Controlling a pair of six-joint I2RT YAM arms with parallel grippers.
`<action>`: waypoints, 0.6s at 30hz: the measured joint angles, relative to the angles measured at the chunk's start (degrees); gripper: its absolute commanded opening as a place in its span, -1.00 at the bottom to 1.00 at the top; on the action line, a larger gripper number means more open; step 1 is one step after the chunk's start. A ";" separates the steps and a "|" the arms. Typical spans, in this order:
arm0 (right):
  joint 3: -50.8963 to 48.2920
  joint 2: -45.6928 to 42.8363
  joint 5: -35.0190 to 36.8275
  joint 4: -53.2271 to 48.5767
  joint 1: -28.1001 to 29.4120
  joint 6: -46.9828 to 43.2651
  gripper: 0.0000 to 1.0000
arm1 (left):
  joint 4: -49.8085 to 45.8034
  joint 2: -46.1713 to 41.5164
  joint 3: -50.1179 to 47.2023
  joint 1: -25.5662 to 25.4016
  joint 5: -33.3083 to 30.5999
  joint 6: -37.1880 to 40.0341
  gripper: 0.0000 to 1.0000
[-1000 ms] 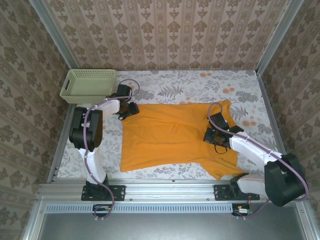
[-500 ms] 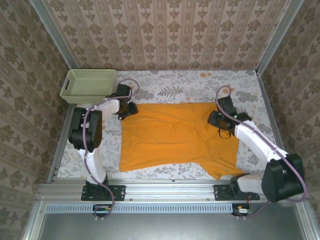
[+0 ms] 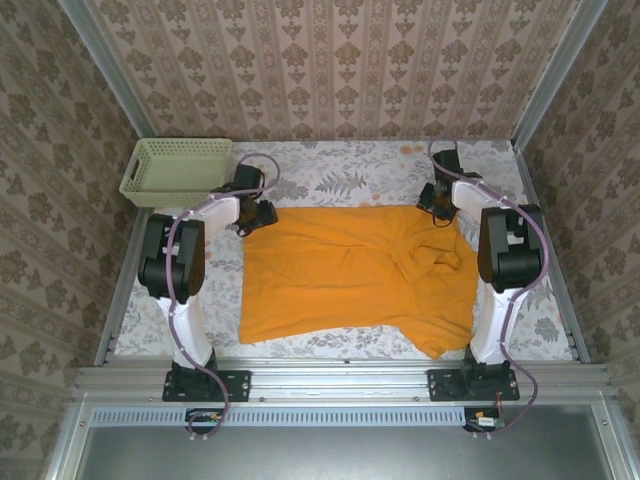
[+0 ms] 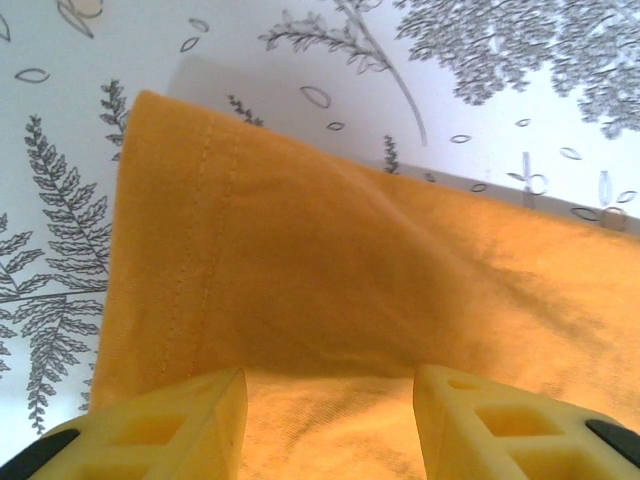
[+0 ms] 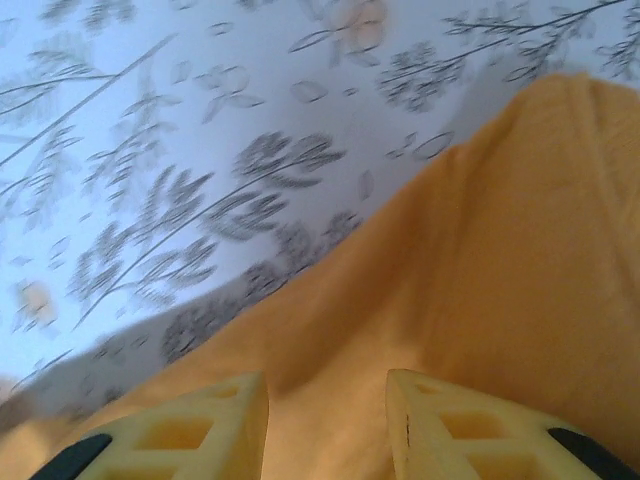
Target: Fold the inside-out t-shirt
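Top external: found left hand (image 3: 261,216), right hand (image 3: 437,204) open at t-shirt's (image 3: 350,272) 10, 2 o'clock corners; pinch hems evenly.

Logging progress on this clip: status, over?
Left gripper open over far-left corner of t-shirt. Right gripper open over far-right corner. T-shirt spread out, not yet folded. Basket far left, clear of it.

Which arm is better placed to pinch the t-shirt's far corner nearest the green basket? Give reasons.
Left: the left gripper hangs open over that stitched hem corner of the t-shirt; the right gripper sits at the opposite far corner.
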 measured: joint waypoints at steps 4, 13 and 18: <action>-1.40 0.57 0.74 -0.70 -4.20 2.08 -0.26 | 1.70 0.09 -2.47 1.81 0.46 -0.76 -0.02; -2.29 0.42 -0.61 -0.09 -7.67 3.63 -0.27 | 4.00 -0.11 -3.04 2.49 1.62 -1.70 -0.01; 1.75 3.13 -1.64 -1.14 -8.11 3.74 -0.28 | 3.10 2.62 0.90 1.79 1.25 -1.68 -0.01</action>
